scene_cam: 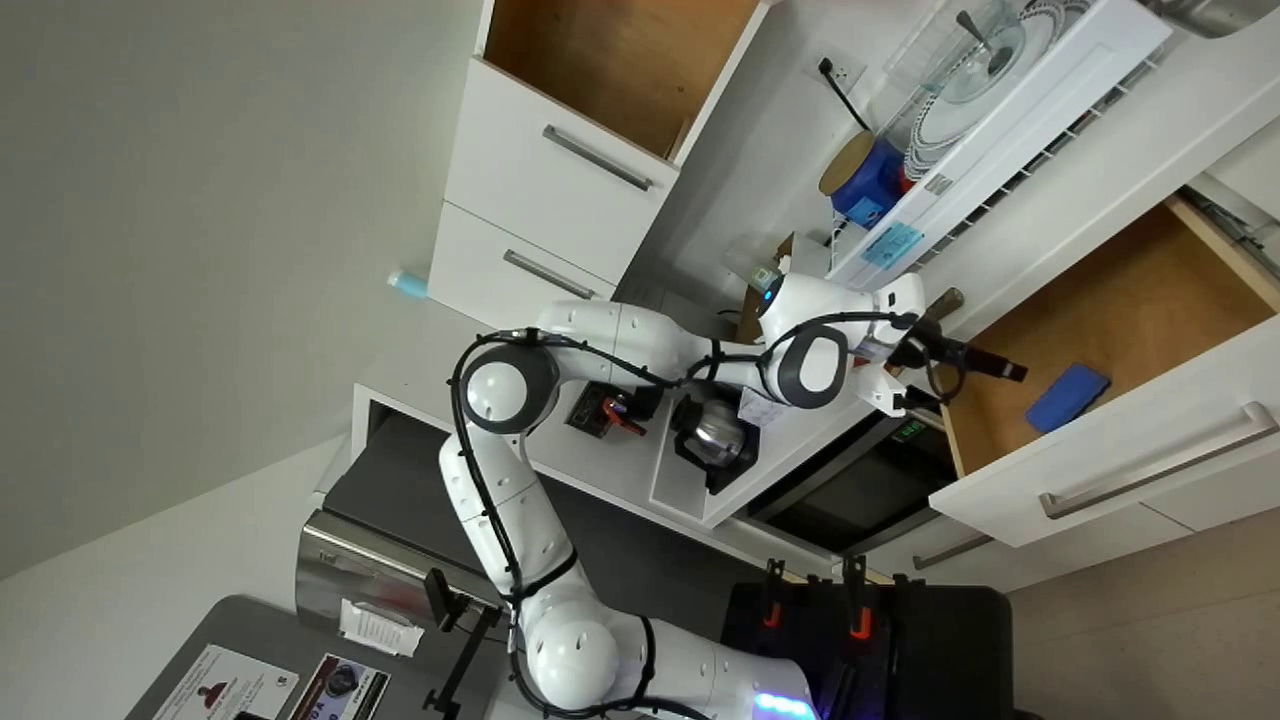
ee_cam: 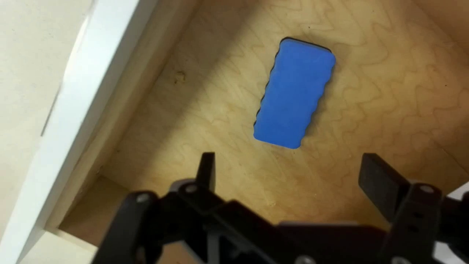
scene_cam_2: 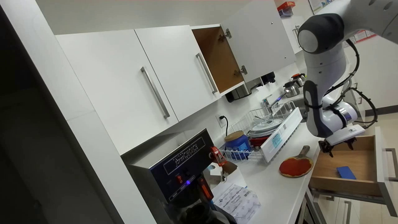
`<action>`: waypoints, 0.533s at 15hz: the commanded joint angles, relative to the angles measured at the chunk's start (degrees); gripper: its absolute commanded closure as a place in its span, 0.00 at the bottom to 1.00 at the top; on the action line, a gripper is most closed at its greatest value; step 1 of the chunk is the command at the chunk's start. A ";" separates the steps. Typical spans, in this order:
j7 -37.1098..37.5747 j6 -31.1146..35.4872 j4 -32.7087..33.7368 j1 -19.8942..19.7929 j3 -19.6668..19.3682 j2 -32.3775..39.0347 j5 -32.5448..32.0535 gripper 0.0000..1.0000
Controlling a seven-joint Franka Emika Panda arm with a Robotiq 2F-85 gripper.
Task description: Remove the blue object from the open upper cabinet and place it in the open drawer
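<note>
The blue object [scene_cam: 1068, 397] is a flat mid-blue block with wavy long sides. It lies on the light wooden floor of the open drawer [scene_cam: 1150, 290], also seen in an exterior view [scene_cam_2: 346, 172] and the wrist view [ee_cam: 295, 93]. My gripper [ee_cam: 288, 156] is open and empty above the drawer, its fingers wide apart. The block lies beyond the fingertips in the wrist view, untouched. The gripper also shows in both exterior views [scene_cam: 985, 382] [scene_cam_2: 342, 151]. The open upper cabinet [scene_cam_2: 214, 56] has a brown interior with nothing visible inside; it also shows in an exterior view [scene_cam: 610, 60].
A dish rack [scene_cam_2: 245, 154] holds plates and a darker blue container [scene_cam_2: 238, 144]. An orange-red paddle [scene_cam_2: 296, 166] lies on the counter [scene_cam_2: 267, 183] near the drawer. A coffee machine [scene_cam_2: 186, 168] stands farther along. The drawer's white front panel [scene_cam: 1130, 450] borders its outer side.
</note>
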 commanded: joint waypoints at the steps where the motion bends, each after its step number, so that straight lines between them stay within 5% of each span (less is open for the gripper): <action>1: -6.09 -2.28 -7.78 -3.17 1.62 -10.05 0.19 0.00; 8: -14.81 -10.93 -14.58 -5.13 0.36 -23.51 -0.45 0.00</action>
